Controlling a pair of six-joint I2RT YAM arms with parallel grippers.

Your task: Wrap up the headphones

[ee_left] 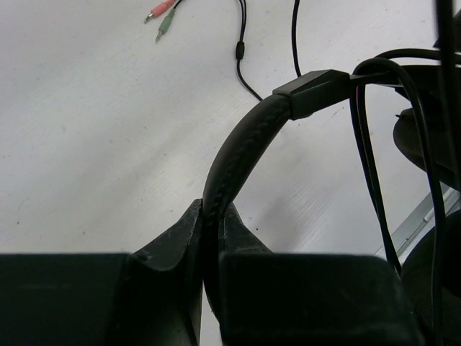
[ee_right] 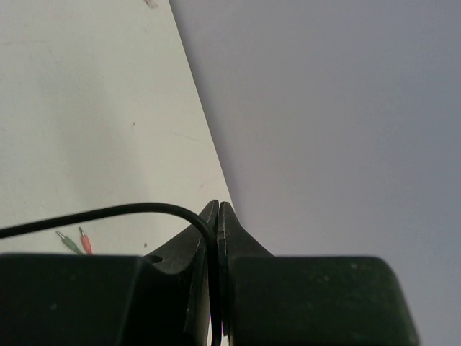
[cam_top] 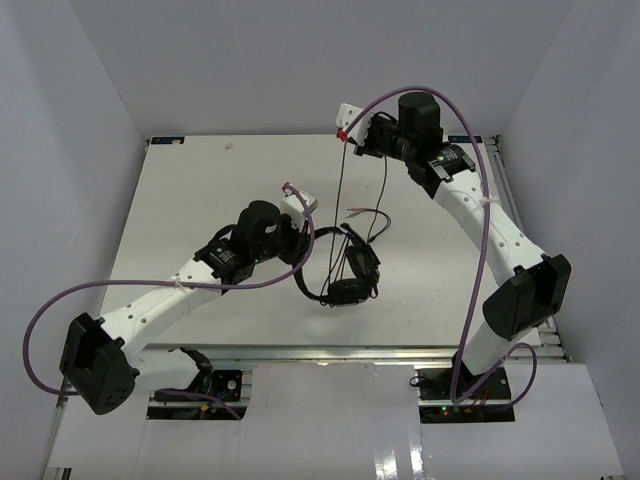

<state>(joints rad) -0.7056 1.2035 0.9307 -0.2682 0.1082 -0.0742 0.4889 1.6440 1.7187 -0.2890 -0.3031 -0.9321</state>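
Note:
The black headphones (cam_top: 350, 275) hang above mid-table, earcups to the right. My left gripper (cam_top: 300, 245) is shut on the padded headband (ee_left: 238, 151), which arches up from between its jaws. My right gripper (cam_top: 350, 130) is raised at the far edge of the table, shut on the thin black cord (ee_right: 108, 214). The cord (cam_top: 341, 185) runs taut from it down to the headphones, and a loop of it hangs beside. The pink and green plugs (ee_left: 162, 16) lie loose on the table; they also show in the right wrist view (ee_right: 75, 241) and the top view (cam_top: 355, 211).
The white table (cam_top: 200, 200) sits inside grey walls on three sides. Its far edge is close under my right gripper. Purple arm cables (cam_top: 480, 230) loop beside both arms. A metal rail (cam_top: 330, 352) runs along the near edge.

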